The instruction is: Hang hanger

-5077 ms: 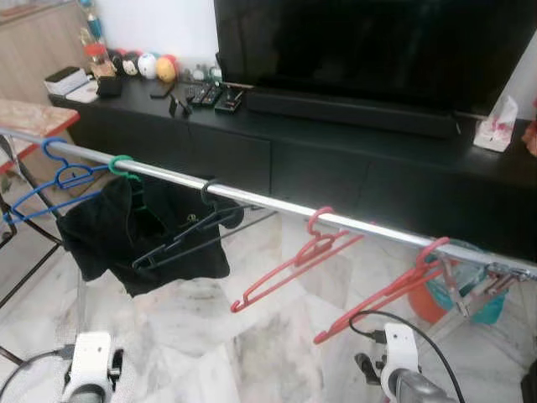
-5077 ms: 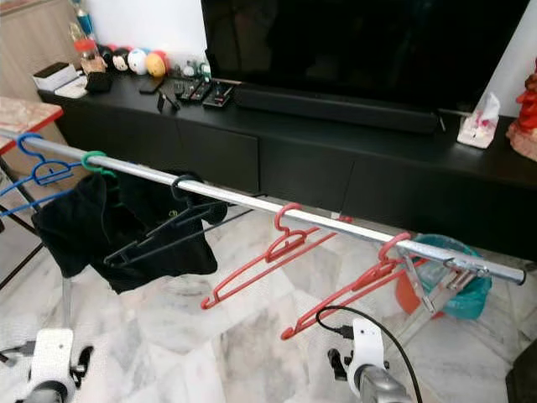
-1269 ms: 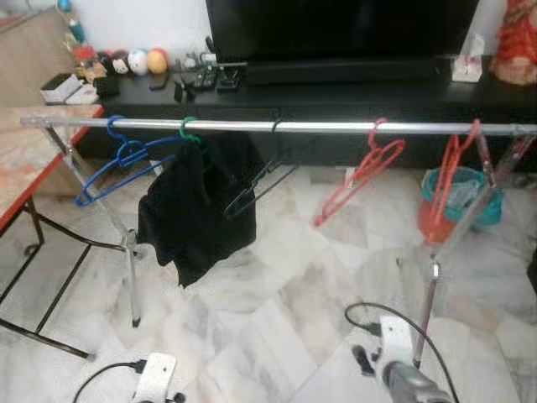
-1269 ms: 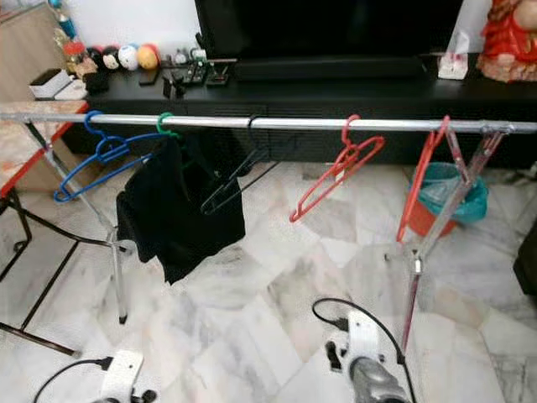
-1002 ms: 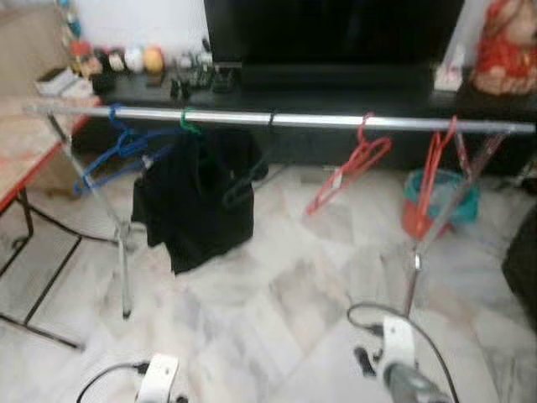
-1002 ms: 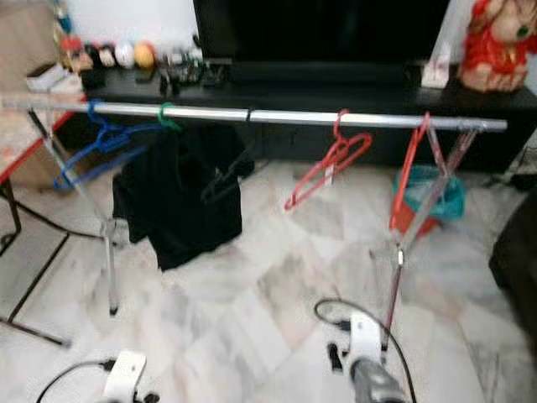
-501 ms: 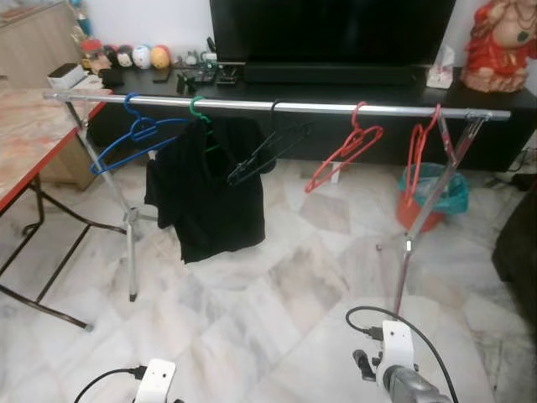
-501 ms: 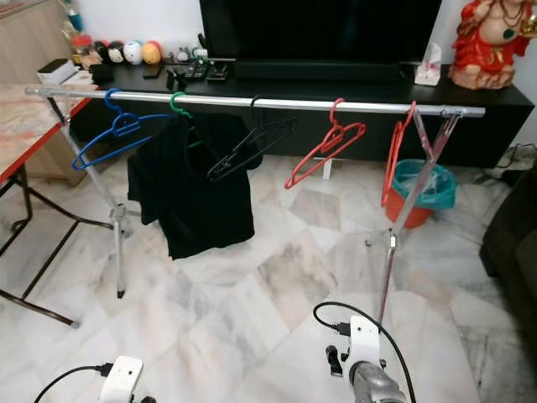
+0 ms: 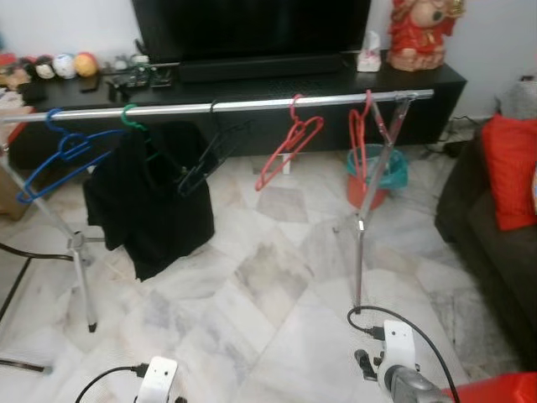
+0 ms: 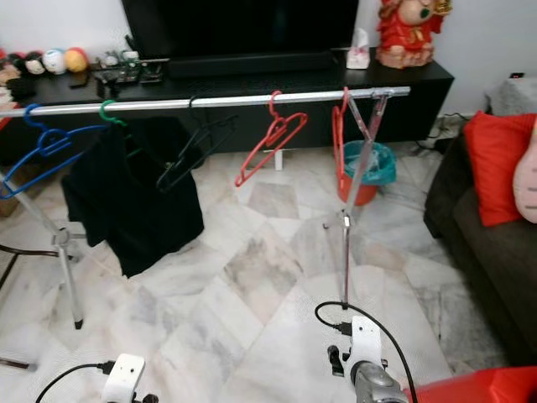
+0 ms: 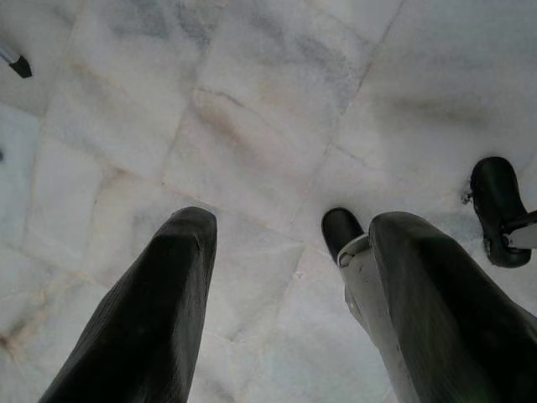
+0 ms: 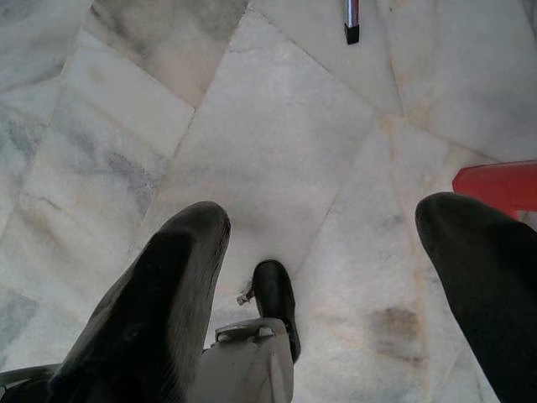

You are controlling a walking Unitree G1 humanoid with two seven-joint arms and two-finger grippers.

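Observation:
A silver rail [image 9: 210,107] on a folding rack stands across the room in front of me. On it hang a blue hanger [image 9: 63,155], a green hanger carrying a black garment [image 9: 147,201], a black hanger [image 9: 205,155] and two red hangers [image 9: 289,147] [image 9: 359,134]. Both arms hang low at the bottom edge. My left gripper [image 11: 294,227] is open over the marble floor with nothing between its fingers. My right gripper [image 12: 327,214] is open too, also over bare floor. A red object [image 12: 499,185] lies close beside the right gripper and also shows as the red object [image 9: 495,390].
A black TV unit [image 9: 252,84] with a TV and a red statue [image 9: 419,34] runs behind the rack. A teal bin [image 9: 377,172] sits by the rack's right legs. A dark sofa [image 9: 495,235] with a red cushion stands at the right.
The camera has turned right and pulled back, so the rack sits further left and the sofa has come into view. Both arms have moved but still hang low.

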